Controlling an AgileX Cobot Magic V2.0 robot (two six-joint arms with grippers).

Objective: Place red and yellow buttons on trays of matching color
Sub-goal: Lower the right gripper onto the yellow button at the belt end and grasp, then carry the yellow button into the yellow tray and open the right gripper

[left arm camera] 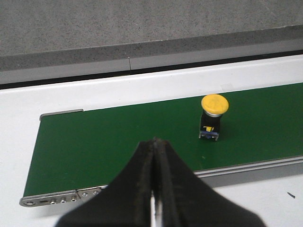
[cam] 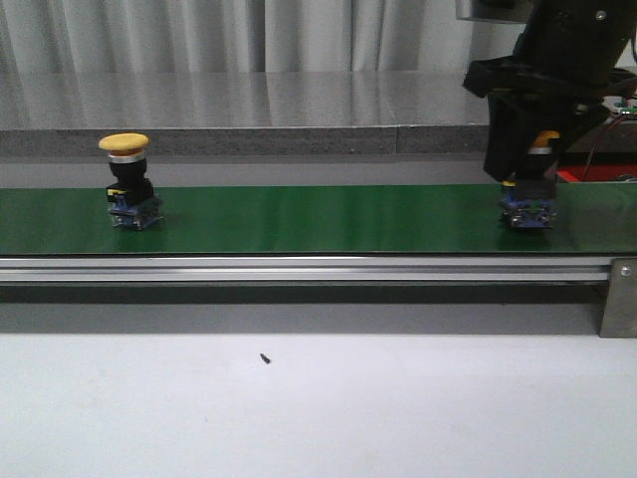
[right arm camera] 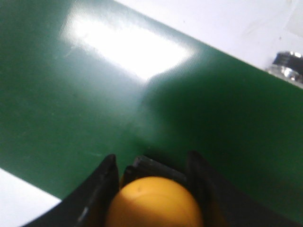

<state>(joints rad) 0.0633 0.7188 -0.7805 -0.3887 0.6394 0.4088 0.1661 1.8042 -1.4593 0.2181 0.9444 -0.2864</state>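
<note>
Two yellow buttons stand on the green belt (cam: 318,219). One yellow button (cam: 129,184) (left arm camera: 213,116) stands free at the left, with a yellow cap, a black body and a blue-grey base. The other yellow button (cam: 529,199) (right arm camera: 154,203) stands at the right, its base on the belt. My right gripper (cam: 532,164) (right arm camera: 152,163) is shut on its black body from above, one finger on each side. My left gripper (left arm camera: 155,140) is shut and empty, hanging before the belt's near rail, apart from the left button. No red button is in view.
The belt's aluminium rail (cam: 299,269) runs along its front edge, with a bracket (cam: 619,297) at the right end. A strip of red (cam: 587,175) shows behind the belt at the far right; I cannot tell whether it is a tray. A tiny black speck (cam: 265,358) lies on the white table.
</note>
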